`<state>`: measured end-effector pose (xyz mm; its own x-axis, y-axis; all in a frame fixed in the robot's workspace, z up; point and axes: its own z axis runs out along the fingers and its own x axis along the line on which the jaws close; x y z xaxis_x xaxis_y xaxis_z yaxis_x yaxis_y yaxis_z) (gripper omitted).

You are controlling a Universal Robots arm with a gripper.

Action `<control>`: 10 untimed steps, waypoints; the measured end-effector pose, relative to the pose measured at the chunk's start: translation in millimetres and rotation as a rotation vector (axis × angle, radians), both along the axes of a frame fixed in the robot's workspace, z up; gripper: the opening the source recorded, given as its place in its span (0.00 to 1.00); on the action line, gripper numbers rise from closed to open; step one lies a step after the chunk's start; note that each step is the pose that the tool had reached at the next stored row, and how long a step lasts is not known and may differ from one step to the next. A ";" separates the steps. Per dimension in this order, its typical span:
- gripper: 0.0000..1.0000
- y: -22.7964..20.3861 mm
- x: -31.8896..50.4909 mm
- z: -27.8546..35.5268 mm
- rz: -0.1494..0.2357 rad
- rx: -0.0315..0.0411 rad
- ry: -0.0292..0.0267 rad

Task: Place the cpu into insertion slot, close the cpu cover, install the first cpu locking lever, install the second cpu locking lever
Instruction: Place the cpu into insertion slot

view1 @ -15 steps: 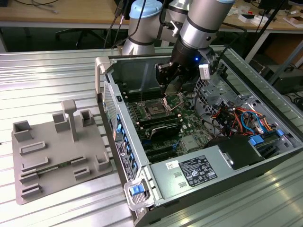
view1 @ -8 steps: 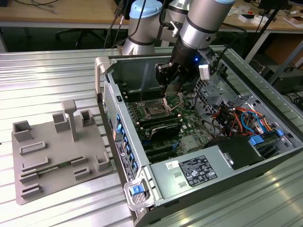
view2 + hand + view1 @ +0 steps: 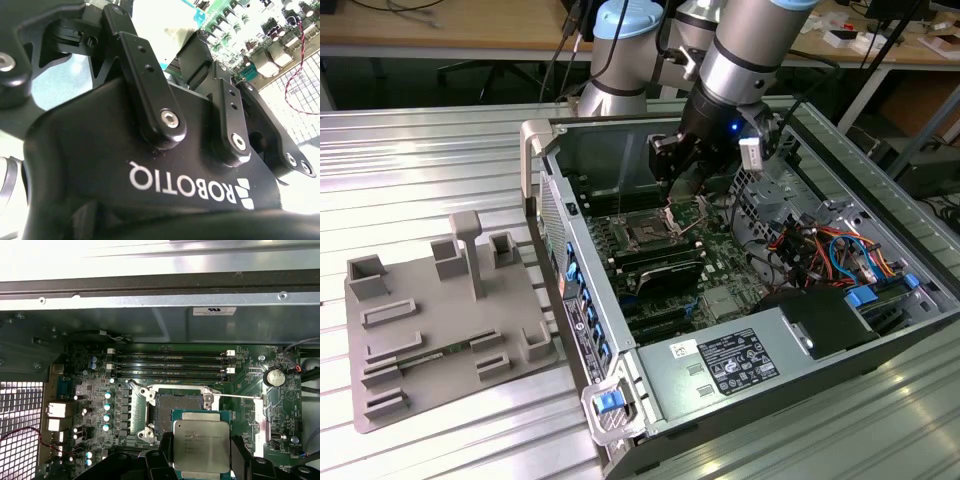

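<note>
One cpu, a flat square with a matte silver-grey face on a green edge, is pinched between the claw's two black fingers, one on each opposite side. It hangs over the green circuit board near the one insertion slot, a dark square socket inside a bright metal rim, and is not seated in it. Four long black memory slots lie beyond the socket. The single arm leans steeply down into the open metal computer case. The case rests on a ribbed metal worktop beside one grey moulded fixture plate.
</note>
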<state>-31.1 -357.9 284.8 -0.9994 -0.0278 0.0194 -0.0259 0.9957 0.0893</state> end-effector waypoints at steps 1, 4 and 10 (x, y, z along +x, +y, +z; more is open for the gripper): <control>0.55 0.0 0.0 -0.1 0.000 0.0000 -0.0001; 0.55 0.0 0.0 -0.6 0.000 0.0000 0.0000; 0.55 0.0 0.0 -1.7 0.000 0.0001 -0.0001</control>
<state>-31.1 -357.9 283.2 -0.9994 -0.0278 0.0193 -0.0260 0.9957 0.0893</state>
